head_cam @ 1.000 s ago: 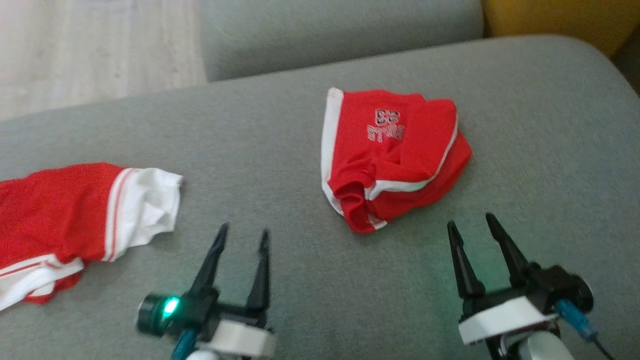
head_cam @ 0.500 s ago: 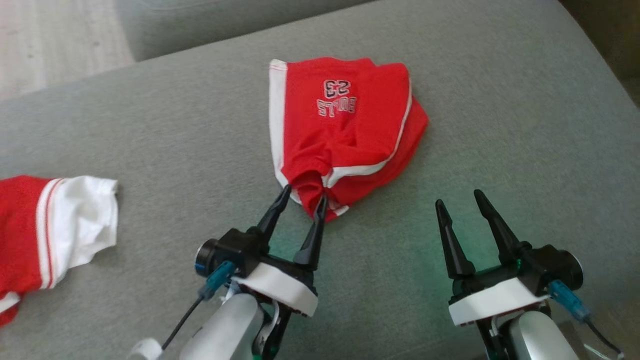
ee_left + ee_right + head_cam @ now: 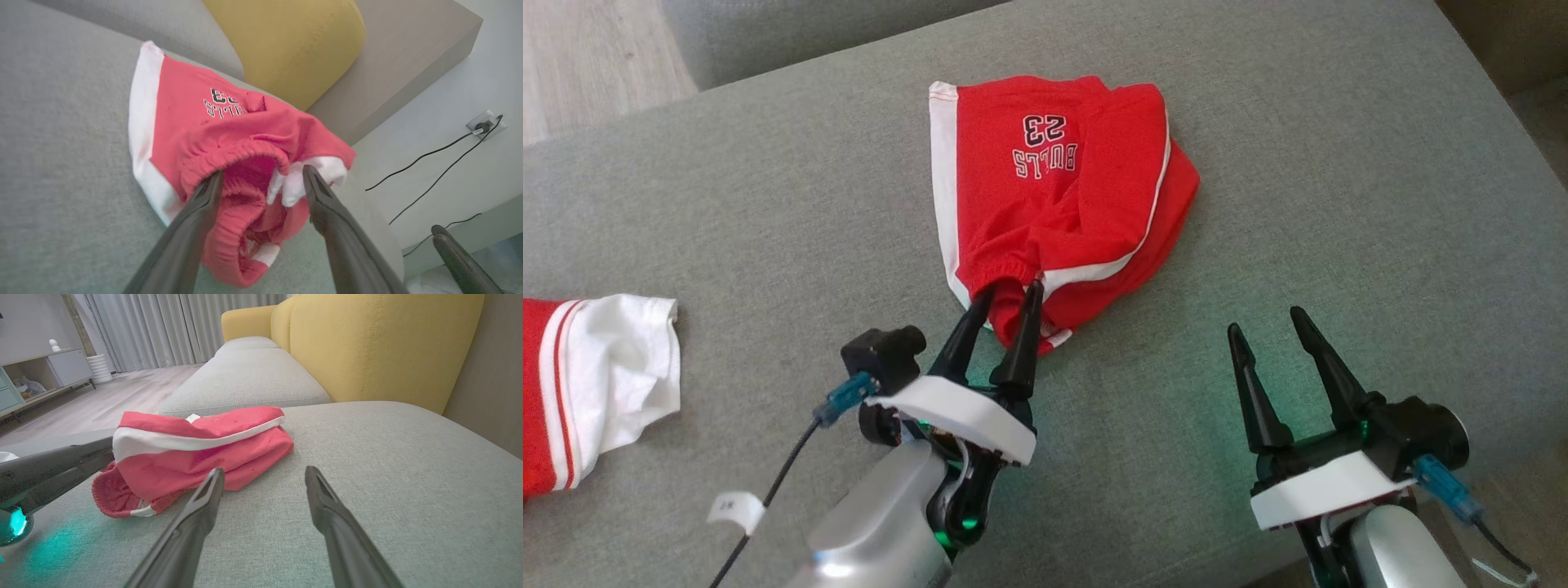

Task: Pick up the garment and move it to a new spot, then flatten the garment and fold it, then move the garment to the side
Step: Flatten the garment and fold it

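Forward-moved left tool straddles shorts waistband, unclenched; right tool released nearby.

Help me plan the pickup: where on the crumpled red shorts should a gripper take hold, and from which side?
Probably the bunched elastic waistband of the red shorts, at the end nearest the robot. It stands up in a thick ridge while the rest is bunched and folded over. Come from the robot's side; the left gripper, open, straddles it.
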### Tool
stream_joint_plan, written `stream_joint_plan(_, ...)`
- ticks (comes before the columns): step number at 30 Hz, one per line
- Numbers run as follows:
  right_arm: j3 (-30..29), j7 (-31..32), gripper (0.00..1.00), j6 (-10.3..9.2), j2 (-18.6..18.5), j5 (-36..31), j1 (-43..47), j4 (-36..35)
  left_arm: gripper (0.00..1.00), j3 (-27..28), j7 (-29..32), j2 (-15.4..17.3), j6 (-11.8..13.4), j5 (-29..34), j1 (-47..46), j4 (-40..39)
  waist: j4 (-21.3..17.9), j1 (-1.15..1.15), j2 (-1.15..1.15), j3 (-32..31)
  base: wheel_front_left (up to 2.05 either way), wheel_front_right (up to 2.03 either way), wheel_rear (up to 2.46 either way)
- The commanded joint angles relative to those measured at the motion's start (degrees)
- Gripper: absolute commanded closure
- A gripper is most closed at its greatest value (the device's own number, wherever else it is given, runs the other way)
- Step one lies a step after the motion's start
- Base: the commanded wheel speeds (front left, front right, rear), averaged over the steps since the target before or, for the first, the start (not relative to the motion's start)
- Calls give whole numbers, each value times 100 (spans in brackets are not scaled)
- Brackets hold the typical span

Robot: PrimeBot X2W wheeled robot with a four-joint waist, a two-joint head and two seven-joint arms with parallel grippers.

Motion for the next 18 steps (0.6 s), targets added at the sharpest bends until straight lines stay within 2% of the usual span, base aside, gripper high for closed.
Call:
stream_joint_plan(1,143,-22,0,-4,-13,25,-186,-160,0,87,13,-15,-34,-120,-261,-101,-5,0,0,8,0,0,0)
stream_joint_plan(10,163,-22,0,-4,-13,13,-232,-137,0,-171,-24,-15,-13,-1218,-741,308,-56,0,0,60,0,0,0)
stream_joint_plan(11,160,-22,0,-4,-13,17,-235,-135,29,-210,-28,-15,-18,-1257,-809,370,-56,0,0,66,0,0,0)
stream_joint_plan(12,155,-22,0,-4,-13,21,-238,-134,67,-269,-32,-15,-26,-1252,-881,443,-54,0,0,73,0,0,0)
stream_joint_plan(13,148,-22,0,-4,-13,29,-241,-134,100,-329,-36,-15,-41,-1234,-949,513,-49,0,0,77,0,0,0)
stream_joint_plan(18,92,-22,0,-4,-13,74,-231,-121,100,-559,-71,8,-141,-837,-1329,700,25,0,0,10,0,0,0)
